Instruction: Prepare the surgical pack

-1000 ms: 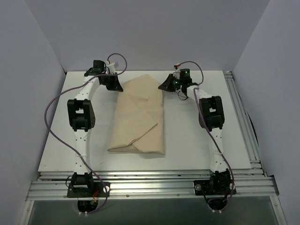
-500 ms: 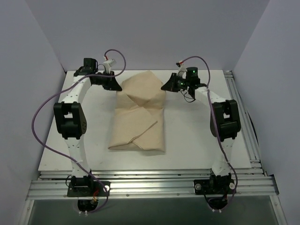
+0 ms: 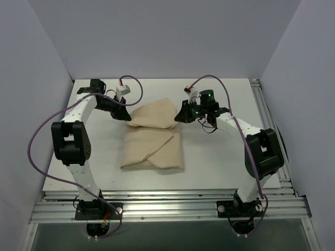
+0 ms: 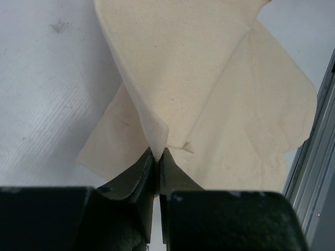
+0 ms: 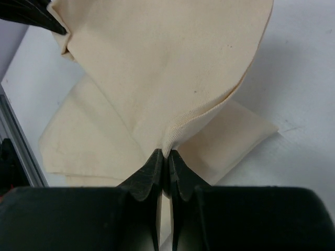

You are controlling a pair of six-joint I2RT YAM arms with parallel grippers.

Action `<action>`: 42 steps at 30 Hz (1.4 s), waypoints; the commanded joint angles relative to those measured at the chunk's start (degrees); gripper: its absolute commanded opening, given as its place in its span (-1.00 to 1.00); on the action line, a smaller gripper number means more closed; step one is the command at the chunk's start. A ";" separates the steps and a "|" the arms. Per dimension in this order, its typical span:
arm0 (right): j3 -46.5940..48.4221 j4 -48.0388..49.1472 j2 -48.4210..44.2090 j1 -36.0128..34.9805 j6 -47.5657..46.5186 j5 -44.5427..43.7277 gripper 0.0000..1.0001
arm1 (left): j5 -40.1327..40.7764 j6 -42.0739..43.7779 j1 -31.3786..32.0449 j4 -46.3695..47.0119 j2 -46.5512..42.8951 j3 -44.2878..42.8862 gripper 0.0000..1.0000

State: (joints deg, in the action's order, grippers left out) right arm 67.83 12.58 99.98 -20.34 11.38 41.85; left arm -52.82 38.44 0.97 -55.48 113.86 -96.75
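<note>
Surgical pack (image 3: 153, 149): a tan cloth bundle at the middle of the white table (image 3: 220, 157), with its far flap raised off the table and curled over toward the table's near edge. Left gripper (image 3: 127, 115): jaws clamped on the flap's left corner, above the table's far-left part. Right gripper (image 3: 180, 116): jaws clamped on the flap's right corner, above the table's far-middle part. Purple cables (image 3: 39, 130) loop along both arms.

Bright, even light; soft shadows
</note>
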 commanded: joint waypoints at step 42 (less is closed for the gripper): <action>-15.89 2.01 0.65 -5.59 -4.17 -13.01 -1.00 | 10.19 -6.26 15.55 -3.14 10.16 -13.21 -0.48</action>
State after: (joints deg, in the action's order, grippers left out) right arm 52.27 17.89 99.00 -25.56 8.49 33.12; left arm -41.41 32.64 15.40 -58.96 128.66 -110.26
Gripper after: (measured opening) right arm 0.021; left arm 0.402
